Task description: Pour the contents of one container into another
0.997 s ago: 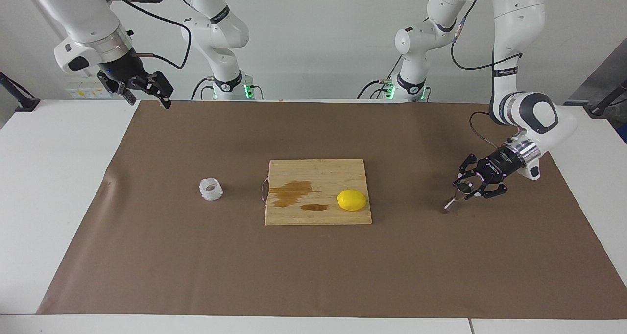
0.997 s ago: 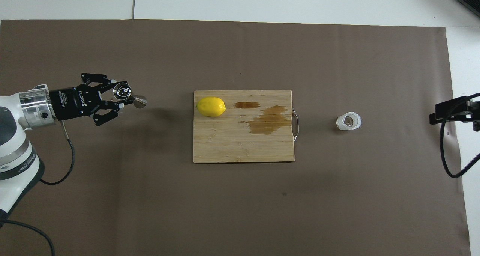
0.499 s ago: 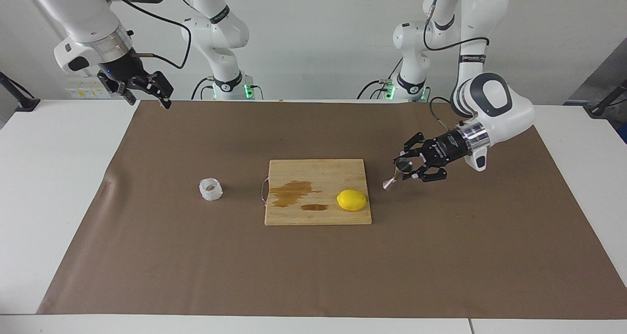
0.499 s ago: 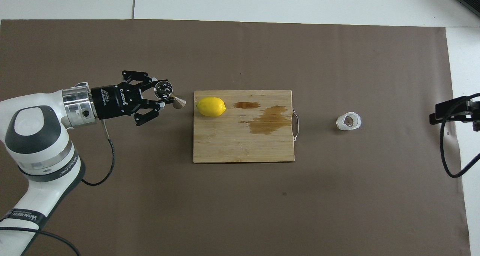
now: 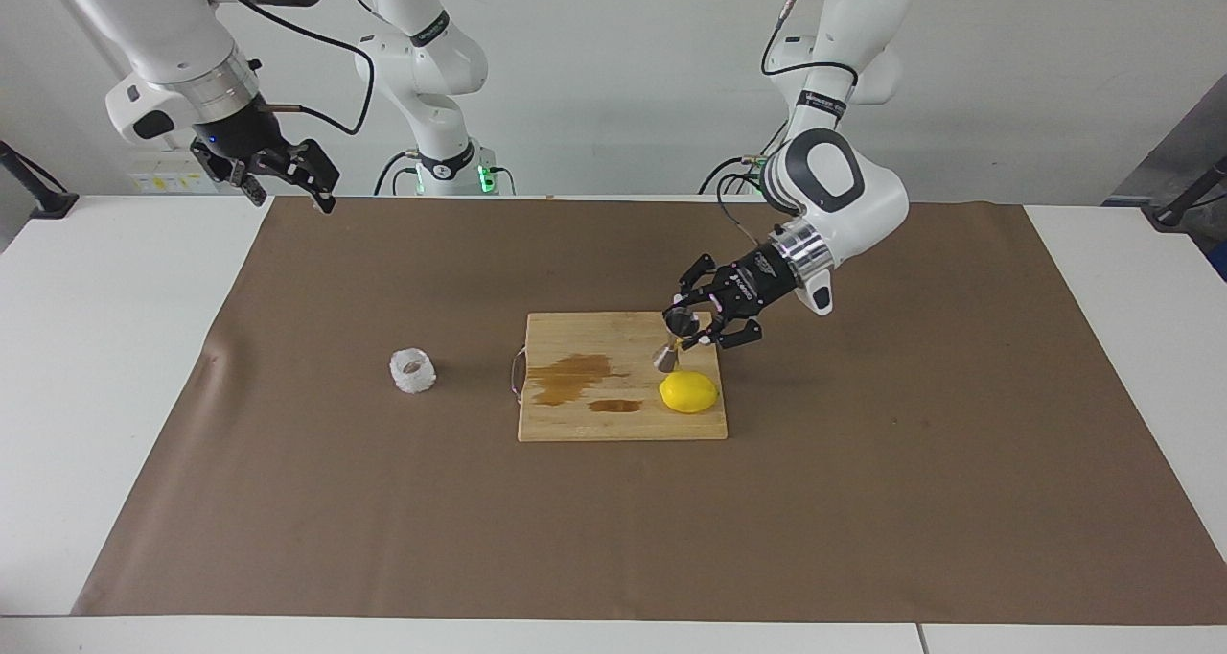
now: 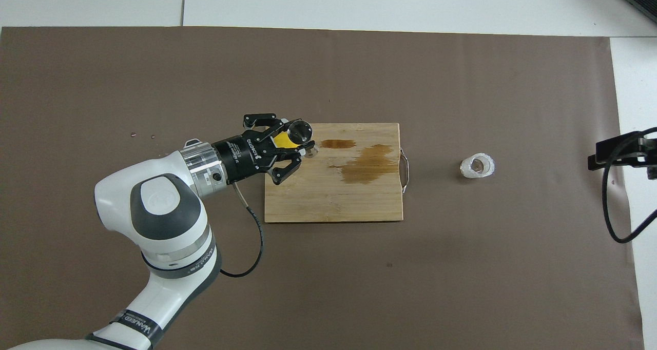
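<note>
Left gripper (image 5: 692, 331) had carried the jigger (image 5: 674, 340) in over the board (image 5: 594, 424), pinching it tilted above the lemon (image 5: 688, 392). Right gripper (image 5: 288, 179) waited raised, fingers apart. Cup (image 5: 412, 371) sat beside the board, toward the right arm's end.

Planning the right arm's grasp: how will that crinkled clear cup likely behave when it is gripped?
The cup looks thin-walled and crinkled, so it will probably flex or crush under a firm squeeze. Small and translucent, it seems light and may slide on the brown paper if nudged. Squat and upright, it seems unlikely to tip.
</note>
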